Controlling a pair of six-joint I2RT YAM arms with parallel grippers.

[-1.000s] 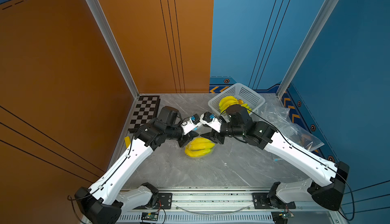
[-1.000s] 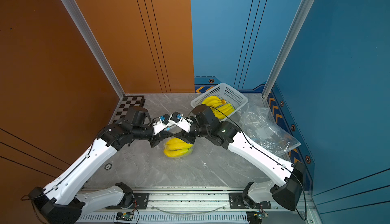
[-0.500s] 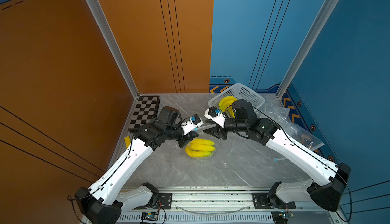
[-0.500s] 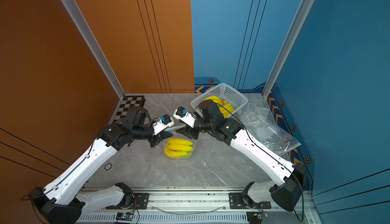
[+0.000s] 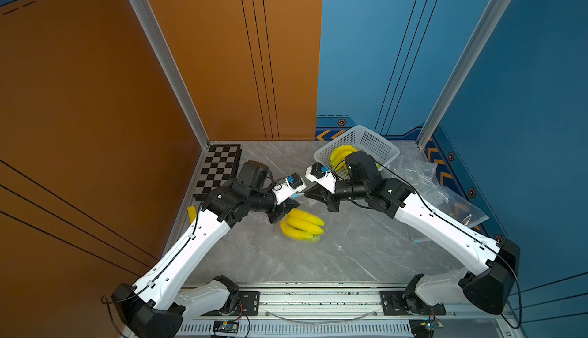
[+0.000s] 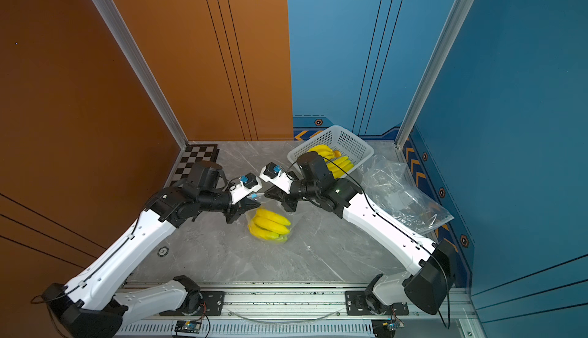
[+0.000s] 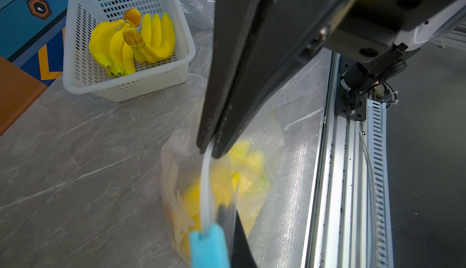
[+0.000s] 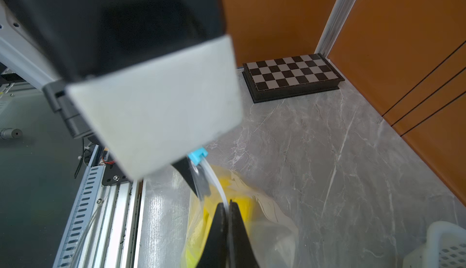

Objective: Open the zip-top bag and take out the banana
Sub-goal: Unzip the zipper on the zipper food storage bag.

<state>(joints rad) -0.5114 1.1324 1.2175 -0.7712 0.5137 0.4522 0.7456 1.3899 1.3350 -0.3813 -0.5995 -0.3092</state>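
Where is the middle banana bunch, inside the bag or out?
Inside: the banana bunch shows through the clear zip-top bag around it.

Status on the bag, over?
Both jaws shut: left gripper and right gripper pinch zip-top bag top strip. Inside, bananas; blue slider at left gripper. Nothing in the way.

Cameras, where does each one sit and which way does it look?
Both top views: high above the front rail, looking down; both arms show, left gripper meeting right gripper.
Left wrist: on the left arm, facing the white basket beyond the zip-top bag; own fingertips show.
Right wrist: on the right arm, facing the chessboard; own shut fingertips pinch the bag.
Shared: both wrist views catch the bag's blue slider.
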